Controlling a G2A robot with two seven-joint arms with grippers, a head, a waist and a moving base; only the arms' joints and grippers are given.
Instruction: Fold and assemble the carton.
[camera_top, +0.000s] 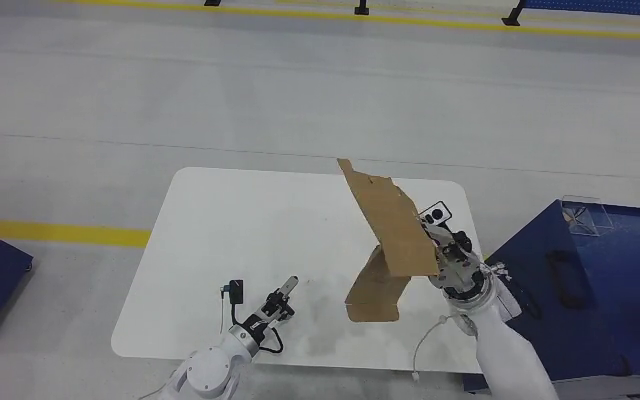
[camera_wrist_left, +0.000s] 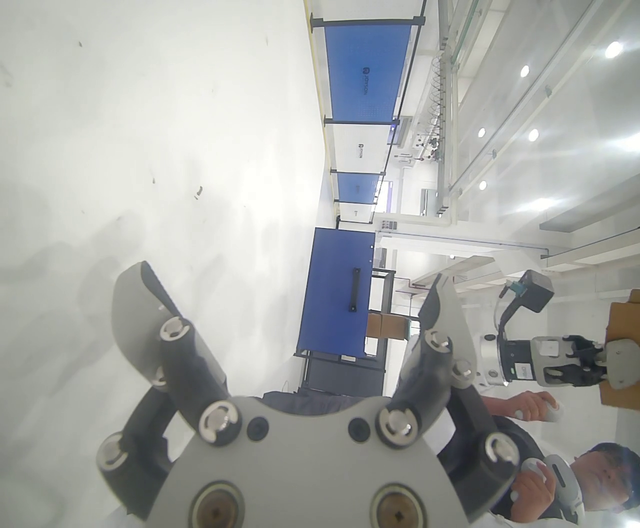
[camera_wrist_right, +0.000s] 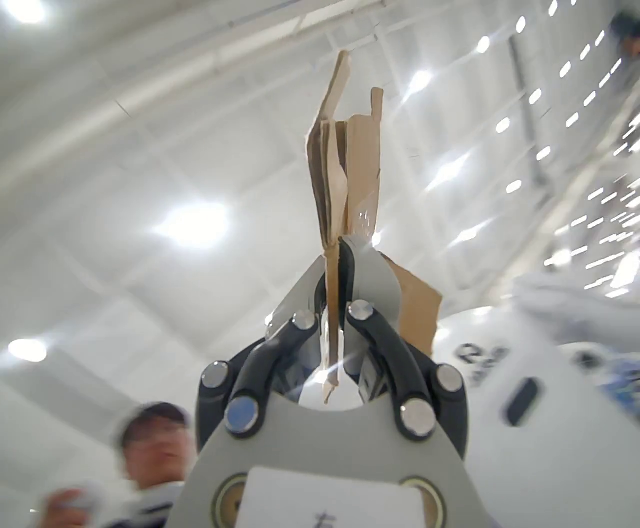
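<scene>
Holding the flat brown cardboard carton (camera_top: 392, 222) raised over the right side of the white table (camera_top: 240, 225), your R gripper (camera_wrist_right: 335, 257) is clamped tight on one edge, prob. so the panels hang free for folding, while the L gripper (camera_wrist_left: 290, 280) sits wide open, empty, low near the table's front.

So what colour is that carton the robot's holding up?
The carton is plain brown cardboard, with no pattern that I can see. The top view shows it best.
</scene>
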